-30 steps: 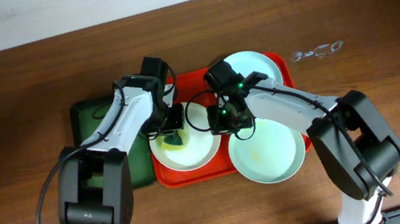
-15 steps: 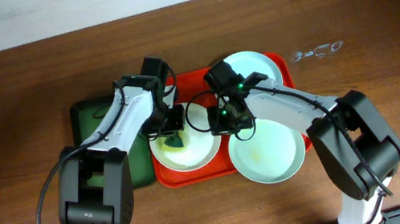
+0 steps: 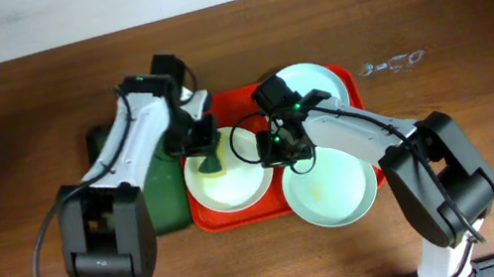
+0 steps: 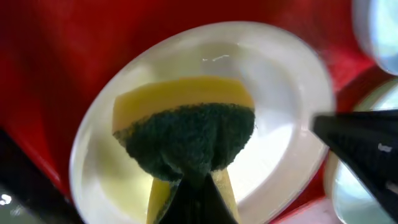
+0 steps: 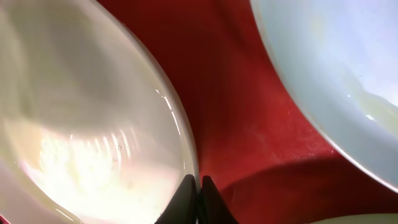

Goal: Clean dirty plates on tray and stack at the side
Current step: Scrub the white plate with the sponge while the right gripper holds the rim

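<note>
Sponge [image 4: 186, 137] in left end effector [image 4: 189, 186] raised over white plate [image 4: 283, 146].

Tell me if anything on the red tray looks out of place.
The nearer green plate overhangs the red tray's front rim instead of lying within it. The white plate, under the left gripper's sponge and pinched by the right gripper, lies inside.

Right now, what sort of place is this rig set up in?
Probably a lab bench staged as a dishwashing mock-up, not a real kitchen: bare wooden table, a red tray holding a white plate and two mint plates, a sponge in the left gripper. No sink or tap in view.
</note>
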{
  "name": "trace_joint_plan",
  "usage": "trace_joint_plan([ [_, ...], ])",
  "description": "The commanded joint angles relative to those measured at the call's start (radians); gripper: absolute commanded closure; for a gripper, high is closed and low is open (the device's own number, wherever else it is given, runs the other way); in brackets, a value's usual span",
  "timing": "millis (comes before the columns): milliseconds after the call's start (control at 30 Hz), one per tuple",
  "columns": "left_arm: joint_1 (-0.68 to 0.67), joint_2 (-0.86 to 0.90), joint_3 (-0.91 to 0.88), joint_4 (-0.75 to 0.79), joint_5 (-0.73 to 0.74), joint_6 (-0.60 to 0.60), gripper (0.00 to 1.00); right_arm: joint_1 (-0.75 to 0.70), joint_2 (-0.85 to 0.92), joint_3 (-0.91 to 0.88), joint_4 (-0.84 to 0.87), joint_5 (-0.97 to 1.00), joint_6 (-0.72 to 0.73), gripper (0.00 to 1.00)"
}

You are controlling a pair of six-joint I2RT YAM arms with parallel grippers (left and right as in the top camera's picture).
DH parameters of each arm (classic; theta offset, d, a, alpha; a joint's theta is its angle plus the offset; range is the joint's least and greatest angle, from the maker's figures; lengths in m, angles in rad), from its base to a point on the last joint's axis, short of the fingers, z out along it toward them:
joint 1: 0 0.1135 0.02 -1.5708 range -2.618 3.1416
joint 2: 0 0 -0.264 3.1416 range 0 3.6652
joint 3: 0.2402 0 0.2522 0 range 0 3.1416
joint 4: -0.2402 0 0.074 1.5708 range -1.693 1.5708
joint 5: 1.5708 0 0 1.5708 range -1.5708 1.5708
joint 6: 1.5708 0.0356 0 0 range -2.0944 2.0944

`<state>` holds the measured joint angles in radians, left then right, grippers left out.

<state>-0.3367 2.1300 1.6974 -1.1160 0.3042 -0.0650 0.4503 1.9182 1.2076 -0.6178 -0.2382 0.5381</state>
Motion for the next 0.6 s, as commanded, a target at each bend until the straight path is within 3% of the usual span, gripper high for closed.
trace_joint_plan([
  [0,-0.069,-0.033,-0.123,0.08,-0.171,-0.078,1.0,0.002,0.002,-0.003,0.004,-0.02,-0.011,0.96],
  [100,-0.11,-0.032,-0.219,0.148,-0.246,-0.177,1.0,0.002,0.002,-0.003,0.004,-0.02,-0.011,0.96],
  [133,-0.12,-0.032,-0.229,0.154,-0.188,-0.164,1.0,0.002,0.002,-0.003,0.004,-0.02,-0.011,0.96],
  [200,-0.121,-0.042,-0.2,0.142,0.072,-0.023,1.0,0.002,0.002,-0.003,0.004,-0.02,-0.011,0.96],
  [267,-0.104,-0.069,-0.146,0.111,0.09,-0.023,1.0,0.002,0.002,-0.002,0.004,-0.02,-0.011,0.96],
  [433,-0.06,-0.152,-0.106,0.092,-0.164,-0.095,1.0,0.002,0.002,-0.002,0.005,-0.02,-0.011,0.96],
  [567,-0.076,-0.147,-0.182,0.132,-0.288,-0.129,1.0,0.002,0.002,-0.002,0.005,-0.02,-0.011,0.96],
])
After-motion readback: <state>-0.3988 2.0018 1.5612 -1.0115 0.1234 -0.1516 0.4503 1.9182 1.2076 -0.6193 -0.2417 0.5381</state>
